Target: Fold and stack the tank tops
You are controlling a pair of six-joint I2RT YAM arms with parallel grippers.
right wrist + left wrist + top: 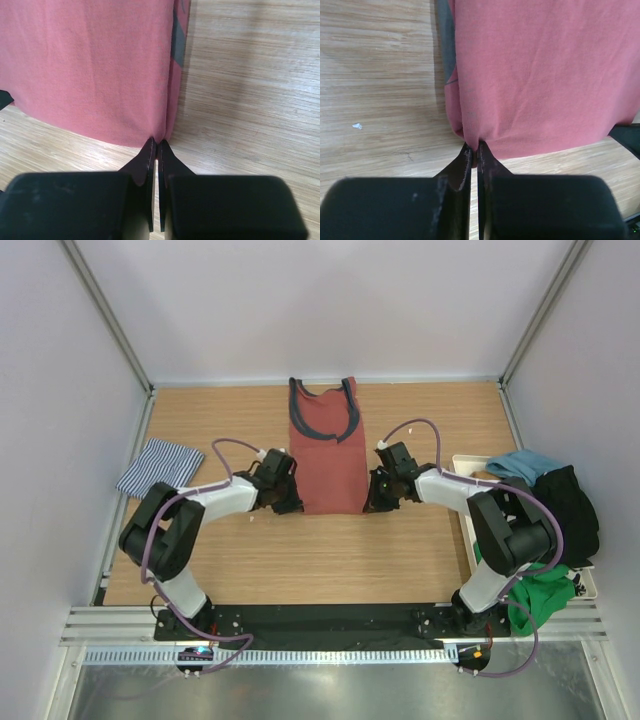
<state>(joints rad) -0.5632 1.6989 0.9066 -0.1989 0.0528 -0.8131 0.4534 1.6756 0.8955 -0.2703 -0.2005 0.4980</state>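
Note:
The rust-red tank top point(328, 462) lies flat in the middle of the table, folded into a narrow strip, its dark grey-blue straps at the far end. My left gripper point(291, 503) is shut on its near left hem corner point(470, 137). My right gripper point(372, 501) is shut on the near right hem corner point(161, 135). In both wrist views the jaws pinch a small fold of red cloth at their tips. The navy-and-white striped tank top point(160, 466) lies folded at the table's left edge.
A white tray point(470, 472) at the right edge holds a heap of clothes: teal point(523, 465), black point(571, 510) and green point(540, 595). Grey walls and metal posts enclose the table.

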